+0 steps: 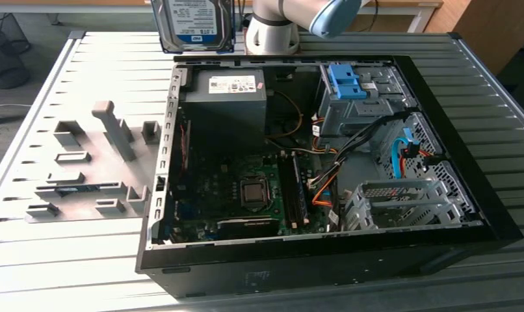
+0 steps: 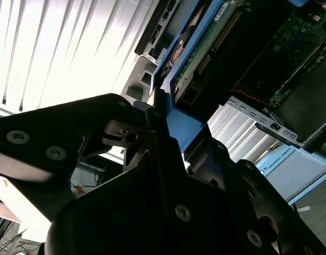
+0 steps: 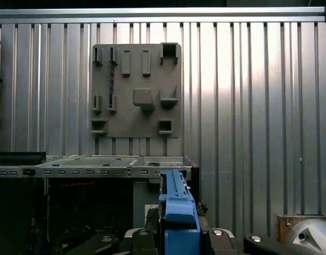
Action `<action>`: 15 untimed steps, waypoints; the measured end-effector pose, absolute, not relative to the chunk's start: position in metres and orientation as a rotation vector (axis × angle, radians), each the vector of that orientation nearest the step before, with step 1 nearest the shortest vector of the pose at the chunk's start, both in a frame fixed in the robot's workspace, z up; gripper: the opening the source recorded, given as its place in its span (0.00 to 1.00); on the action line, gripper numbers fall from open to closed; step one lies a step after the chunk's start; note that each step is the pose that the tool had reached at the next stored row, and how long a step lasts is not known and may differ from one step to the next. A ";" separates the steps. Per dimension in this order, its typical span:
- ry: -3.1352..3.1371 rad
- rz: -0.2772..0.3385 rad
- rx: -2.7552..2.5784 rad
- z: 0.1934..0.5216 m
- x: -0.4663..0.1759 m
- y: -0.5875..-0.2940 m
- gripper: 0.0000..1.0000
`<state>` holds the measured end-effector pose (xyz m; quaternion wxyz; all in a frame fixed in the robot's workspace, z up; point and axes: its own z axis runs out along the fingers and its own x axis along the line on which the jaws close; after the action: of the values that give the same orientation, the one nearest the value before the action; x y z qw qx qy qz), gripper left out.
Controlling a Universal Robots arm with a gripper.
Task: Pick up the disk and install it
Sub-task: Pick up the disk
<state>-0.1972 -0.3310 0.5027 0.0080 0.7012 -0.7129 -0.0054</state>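
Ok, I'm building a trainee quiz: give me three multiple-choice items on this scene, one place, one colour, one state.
1. The grey plate lies: A on the exterior view's left of the case; B on its right; C inside it.
2. The disk has rails that are: A red; B blue; C yellow.
3. The disk is: A inside the case; B on the plate; C held in the fingers.
Answers: A, it sits beside the case at that view's left; B, blue rail in both wrist views; C, the fingers clamp that rail.
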 end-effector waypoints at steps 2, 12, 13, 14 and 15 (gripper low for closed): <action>-2.228 -0.017 2.192 0.503 -0.197 -0.331 0.36; -2.228 -0.017 2.192 0.503 -0.197 -0.331 0.36; -2.228 -0.017 2.192 0.503 -0.197 -0.331 0.36; -2.228 -0.017 2.192 0.503 -0.197 -0.331 0.36; -2.228 -0.017 2.192 0.503 -0.197 -0.331 0.36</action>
<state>-0.1968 -0.3310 0.5027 0.0080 0.7012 -0.7129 -0.0054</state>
